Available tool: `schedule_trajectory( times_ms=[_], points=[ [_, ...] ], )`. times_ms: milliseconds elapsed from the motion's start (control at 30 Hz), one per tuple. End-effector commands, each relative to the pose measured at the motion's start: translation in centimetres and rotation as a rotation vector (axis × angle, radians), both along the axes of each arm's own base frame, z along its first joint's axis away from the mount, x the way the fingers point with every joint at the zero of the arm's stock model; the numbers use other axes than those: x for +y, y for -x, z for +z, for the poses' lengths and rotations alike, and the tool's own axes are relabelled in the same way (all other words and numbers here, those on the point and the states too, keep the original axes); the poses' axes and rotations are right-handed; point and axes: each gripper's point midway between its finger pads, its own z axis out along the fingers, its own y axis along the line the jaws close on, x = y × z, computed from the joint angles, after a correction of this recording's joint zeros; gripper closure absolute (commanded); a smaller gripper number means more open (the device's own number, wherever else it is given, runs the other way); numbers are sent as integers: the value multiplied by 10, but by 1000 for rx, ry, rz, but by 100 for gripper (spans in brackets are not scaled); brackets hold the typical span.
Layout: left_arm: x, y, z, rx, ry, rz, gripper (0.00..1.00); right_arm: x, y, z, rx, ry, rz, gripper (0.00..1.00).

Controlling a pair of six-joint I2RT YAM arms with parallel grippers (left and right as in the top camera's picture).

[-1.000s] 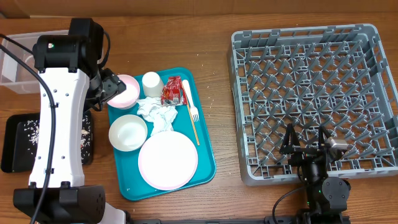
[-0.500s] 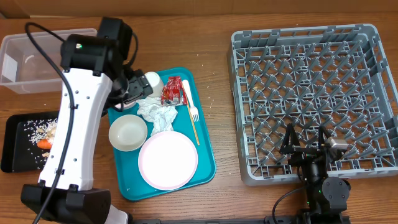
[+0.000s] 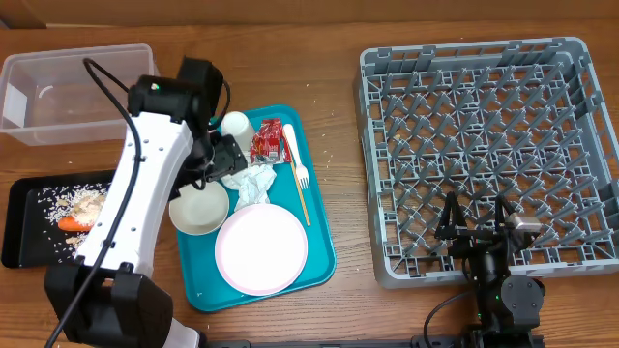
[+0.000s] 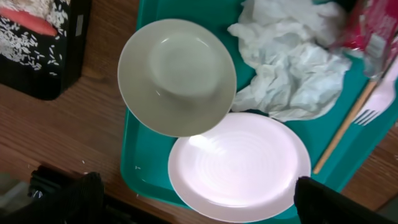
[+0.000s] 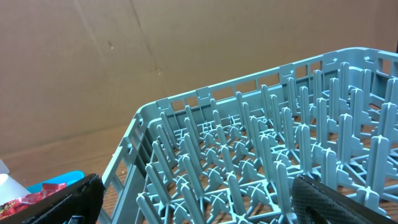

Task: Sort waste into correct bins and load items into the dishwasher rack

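Observation:
My left gripper hangs open and empty above the teal tray, close to the crumpled napkins. In the left wrist view its fingertips straddle the near rim of the pink plate, with a pale bowl beside it. A red wrapper, a white cup and a cream fork also lie on the tray. The black tray holds rice and an orange carrot. My right gripper stands open at the front edge of the grey-blue rack.
The clear tub sits at the back left, behind the black tray. Rice grains are scattered on the wood between the teal tray and the rack. The rack's upright pegs fill the right wrist view.
My left arm has swung right, further over the teal tray. The carrot and rice in the black tray have come into view. The right arm is still.

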Motion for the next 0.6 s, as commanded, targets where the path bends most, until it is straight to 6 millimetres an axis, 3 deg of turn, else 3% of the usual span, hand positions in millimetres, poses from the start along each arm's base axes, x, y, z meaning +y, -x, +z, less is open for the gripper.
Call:
schedule_trajectory(
  times_ms=[0, 167, 333, 567],
  points=[
    [4, 2, 0, -14, -3, -11, 0, 2, 0, -1, -9, 7, 10, 0],
    [29, -10, 8, -65, -16, 67, 0, 2, 0, -1, -8, 7, 10, 0],
    [84, -19, 30, -132, -6, 253, 0, 2, 0, -1, -9, 7, 10, 0],
    [139, -5, 32, -146, 99, 494, 0, 2, 0, -1, -9, 7, 10, 0]
  ],
)
